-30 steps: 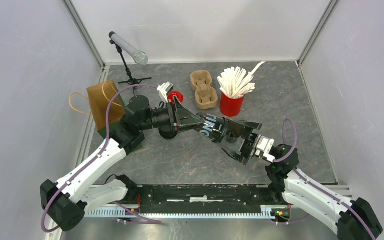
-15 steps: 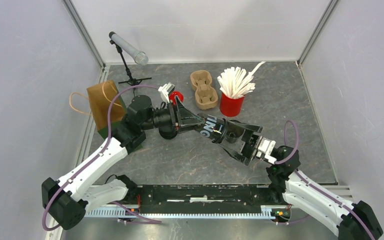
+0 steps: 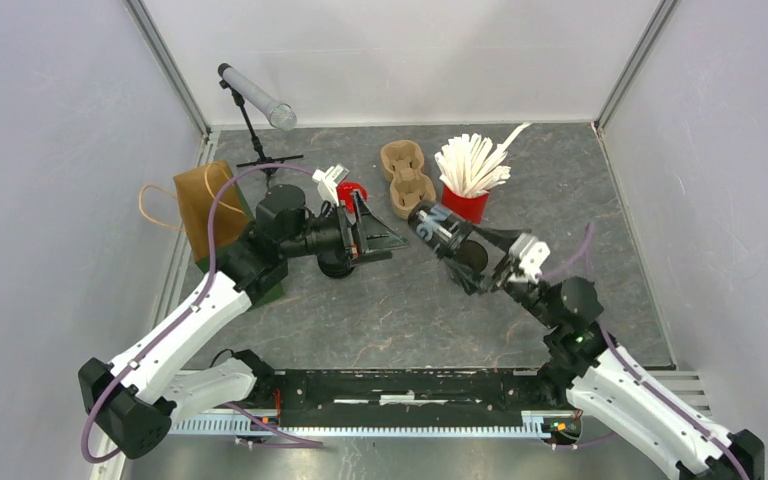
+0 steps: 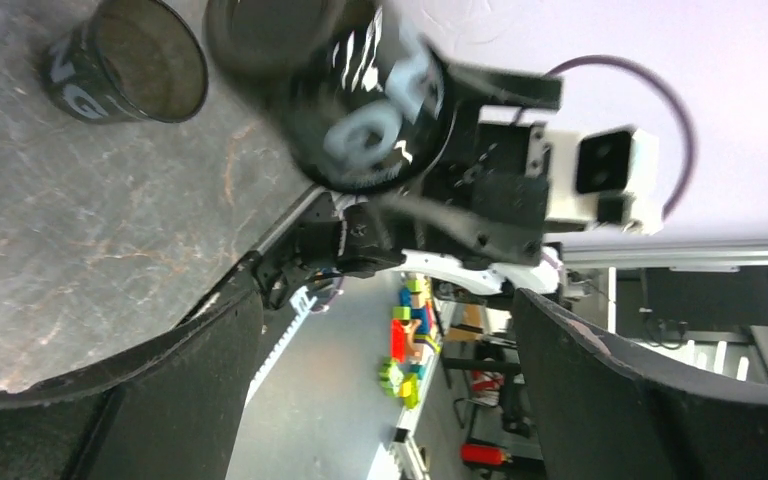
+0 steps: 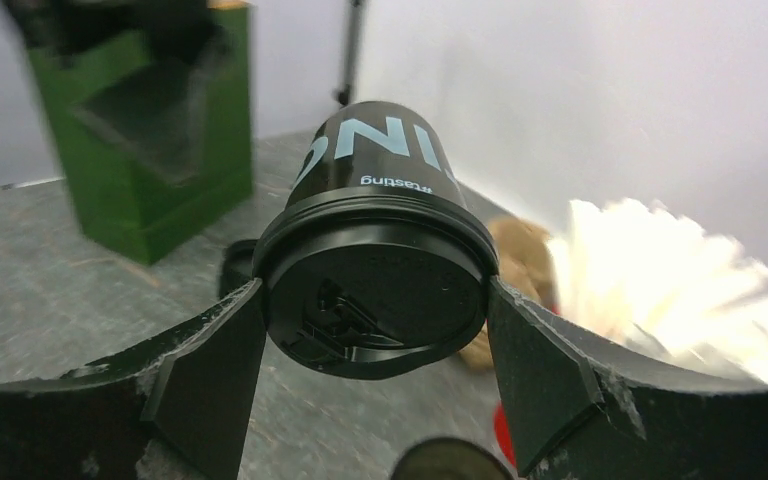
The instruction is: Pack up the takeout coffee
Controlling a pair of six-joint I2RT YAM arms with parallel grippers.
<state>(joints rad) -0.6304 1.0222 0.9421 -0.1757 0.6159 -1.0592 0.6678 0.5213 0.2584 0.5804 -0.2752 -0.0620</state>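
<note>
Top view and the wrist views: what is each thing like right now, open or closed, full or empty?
lidded cup: lid on, tipped sideways, held
right end effector: closed on the lidded cup
left end effector: open, empty
open cup: no lid
cup carrier: empty
red cup: upright, full of white sticks

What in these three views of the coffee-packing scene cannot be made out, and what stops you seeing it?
Full lettering on the lidded cup: right wrist view, it wraps round the far side.
Red object: top view, mostly behind the left end effector.
Stirrers: right wrist view, blurred white.
Inside of the open cup: left wrist view, too dark.
</note>
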